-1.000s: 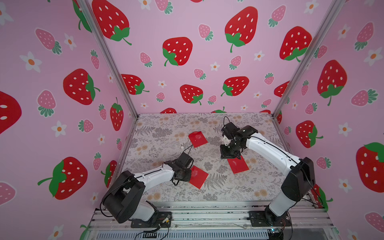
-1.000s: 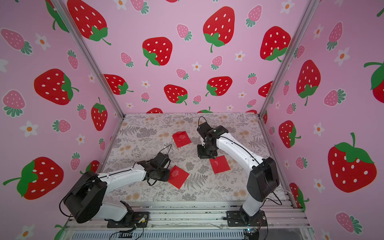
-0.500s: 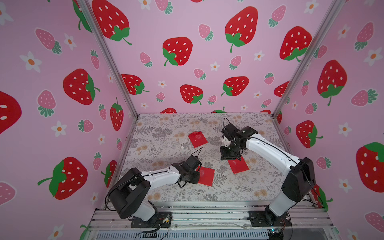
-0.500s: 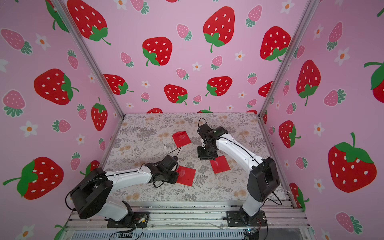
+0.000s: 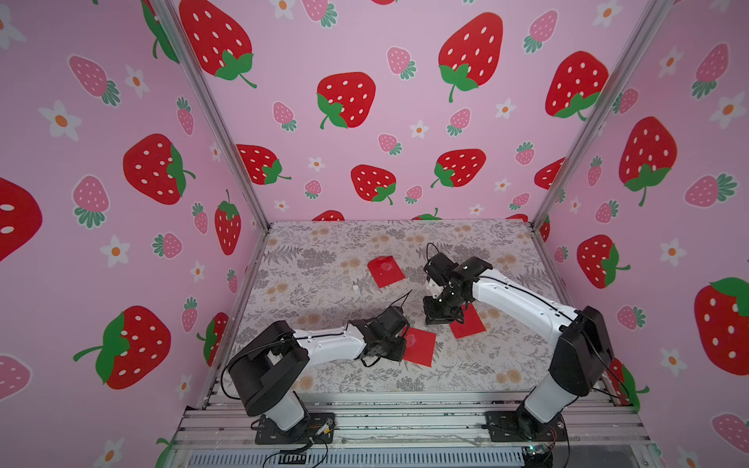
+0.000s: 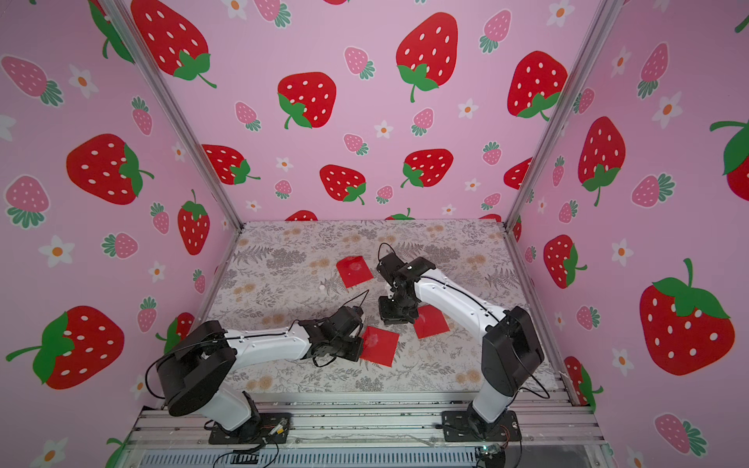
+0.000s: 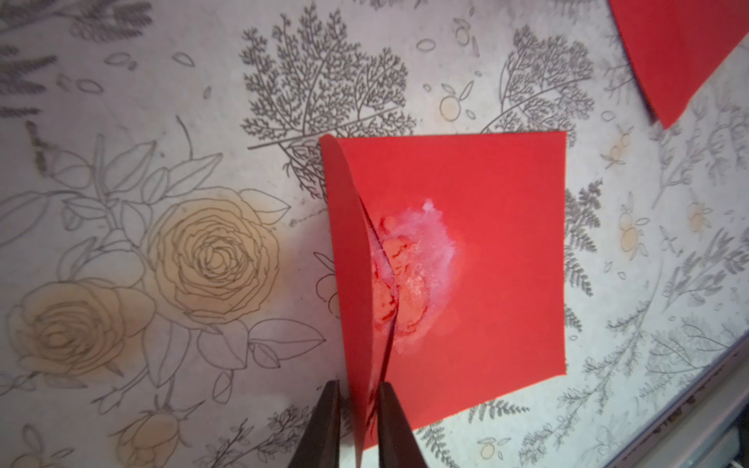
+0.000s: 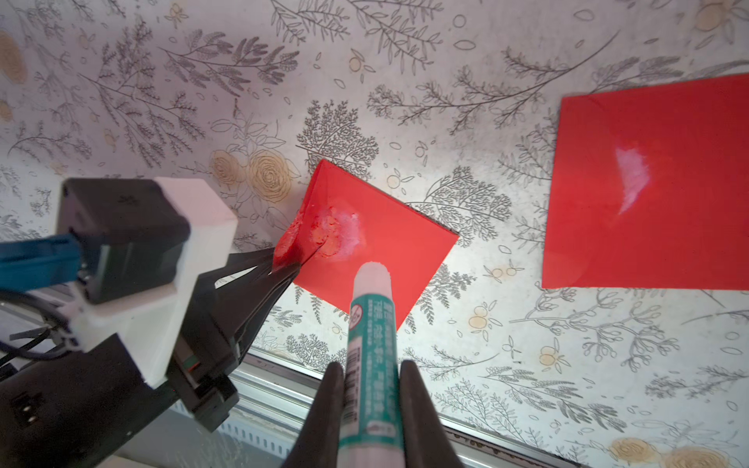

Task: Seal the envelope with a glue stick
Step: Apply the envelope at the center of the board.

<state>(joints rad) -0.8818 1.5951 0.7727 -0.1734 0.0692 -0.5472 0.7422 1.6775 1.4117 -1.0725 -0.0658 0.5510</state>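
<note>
A red envelope lies near the front of the table, also seen in both top views. A white glue smear marks its middle. Its flap stands up, pinched between the narrow jaws of my left gripper at the envelope's left edge. My right gripper is shut on the glue stick, a white tube with a teal label. The stick's bare tip points at the envelope from above and to its right; contact cannot be told.
A second red envelope lies under the right arm, and a third lies farther back. A small white thing sits on the floral cloth left of the third one. The metal rail runs along the front edge.
The left gripper has moved right along the table, and the near envelope has slid right with it. The right arm has moved down and toward the front.
</note>
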